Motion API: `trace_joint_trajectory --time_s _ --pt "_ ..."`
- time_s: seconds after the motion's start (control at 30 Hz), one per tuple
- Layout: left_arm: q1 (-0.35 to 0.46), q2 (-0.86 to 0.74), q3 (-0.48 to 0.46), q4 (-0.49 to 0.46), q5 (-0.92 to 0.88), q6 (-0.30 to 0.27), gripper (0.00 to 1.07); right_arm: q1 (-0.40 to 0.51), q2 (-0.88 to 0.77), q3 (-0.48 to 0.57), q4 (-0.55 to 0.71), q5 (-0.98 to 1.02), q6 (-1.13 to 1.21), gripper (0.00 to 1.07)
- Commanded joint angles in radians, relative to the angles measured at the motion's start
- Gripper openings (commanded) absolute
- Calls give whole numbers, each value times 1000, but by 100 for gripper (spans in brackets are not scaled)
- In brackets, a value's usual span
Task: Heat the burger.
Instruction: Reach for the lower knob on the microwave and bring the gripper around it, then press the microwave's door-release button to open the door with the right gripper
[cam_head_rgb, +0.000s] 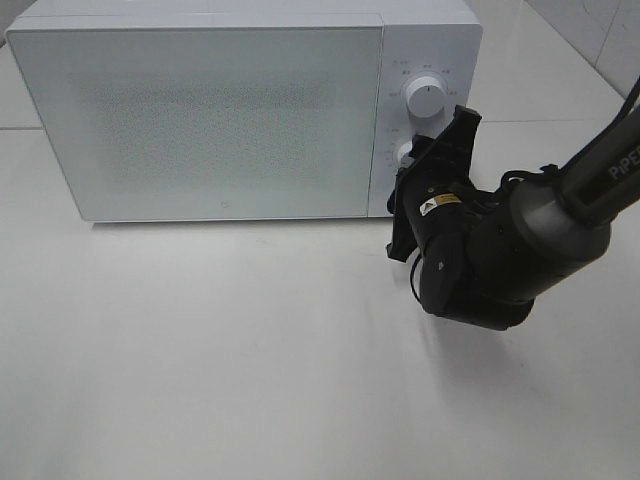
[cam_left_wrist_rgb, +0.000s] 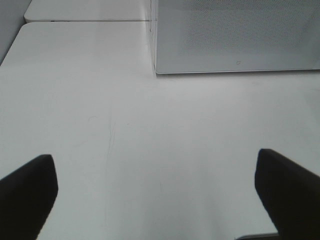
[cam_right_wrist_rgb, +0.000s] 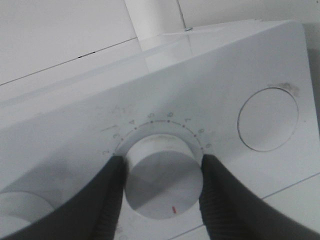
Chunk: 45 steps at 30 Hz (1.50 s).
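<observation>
The burger is out of view in every frame. The white microwave (cam_head_rgb: 200, 110) stands at the back of the table with its door closed. My right gripper (cam_head_rgb: 437, 150) reaches to its control panel and is shut on the lower knob (cam_right_wrist_rgb: 162, 177), one dark finger (cam_right_wrist_rgb: 107, 200) pressing on each side of it. A red mark shows on the knob's face and small numbers ring it. My left gripper (cam_left_wrist_rgb: 157, 195) hangs open over bare table in front of the microwave's (cam_left_wrist_rgb: 235, 35) lower front corner, with nothing between its fingers (cam_left_wrist_rgb: 27, 195).
An upper knob (cam_head_rgb: 426, 97) sits above the gripped one on the panel. A round outline shows on the panel beside the gripped knob. The white table (cam_head_rgb: 200, 350) spreads in front of the microwave; a seam crosses it at the back (cam_left_wrist_rgb: 85, 21).
</observation>
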Motion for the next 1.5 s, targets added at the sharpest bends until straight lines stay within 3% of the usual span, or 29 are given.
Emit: trace_joint_trajectory --time_s 0.03,0.2,0.3,0.33,0.4,0.47,0.57,0.63,0.9,1.23,1.5 --pt "2 -20 4 -8 -13 -6 100 9 -11 -39 -95 -57 -75 8" --pt "2 -20 4 -8 -13 -6 100 9 -11 -39 -56 -81 -109 17" --pt "2 -20 4 -8 -13 -6 100 9 -11 -39 -47 -81 -122 26" --pt "2 -20 4 -8 -13 -6 100 9 -11 -39 -45 -81 -126 35" --pt "2 -20 4 -8 -13 -6 100 9 -11 -38 -45 -81 -126 38" --pt "2 -20 4 -8 -13 -6 100 9 -14 -30 -44 -79 -167 51" --pt "2 -20 4 -8 -13 -6 100 9 -15 -25 -41 -81 -175 54" --pt "2 -20 4 -8 -13 -6 100 13 -15 0 -45 -79 -195 63" --pt "2 -20 4 -8 -13 -6 100 14 -51 63 -67 -74 -228 68" --pt "2 -20 4 -8 -13 -6 100 13 -171 191 -214 52 -381 68" --pt "2 -20 4 -8 -13 -6 100 -27 -369 199 -359 541 -800 68"
